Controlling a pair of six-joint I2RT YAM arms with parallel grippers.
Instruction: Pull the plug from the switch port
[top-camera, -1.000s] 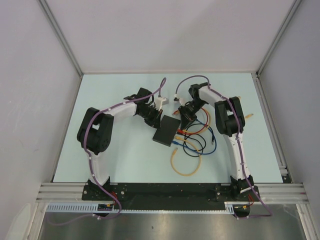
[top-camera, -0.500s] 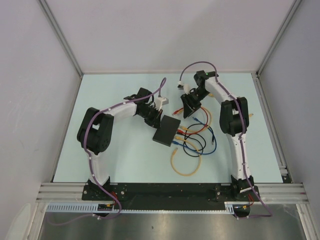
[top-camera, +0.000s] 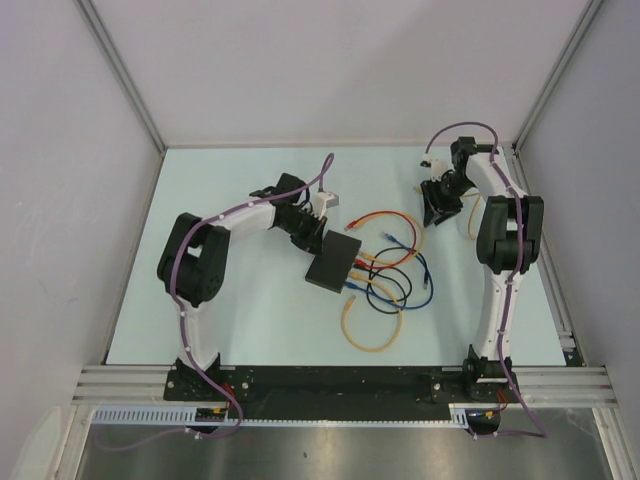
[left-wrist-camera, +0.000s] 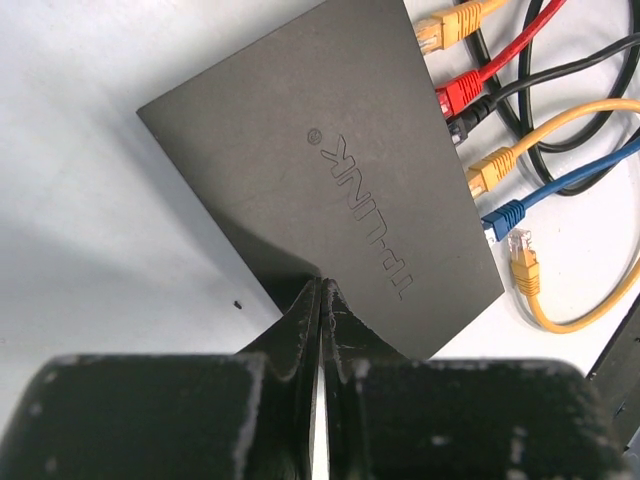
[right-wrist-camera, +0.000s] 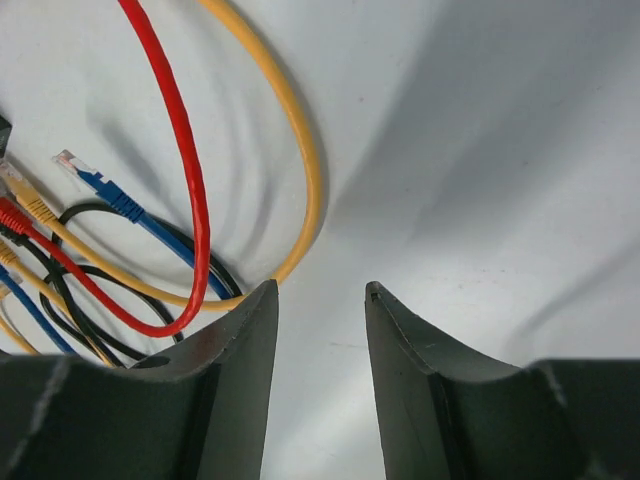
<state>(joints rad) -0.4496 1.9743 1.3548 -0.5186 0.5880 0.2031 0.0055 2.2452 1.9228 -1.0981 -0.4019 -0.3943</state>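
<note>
The switch (top-camera: 333, 261) lies mid-table where it was, its plugs (left-wrist-camera: 458, 97) still seated along one edge. The left gripper (left-wrist-camera: 321, 287) stays pinched shut with its tips on the switch's left edge. The right gripper (right-wrist-camera: 318, 295) has swung away from the cable side to the table's far right, jaws now parted and empty.

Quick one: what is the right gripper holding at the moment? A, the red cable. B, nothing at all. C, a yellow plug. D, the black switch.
B: in the right wrist view the right gripper has its jaws apart with only bare table between them, and the red cable lies off to one side, ungripped.
</note>
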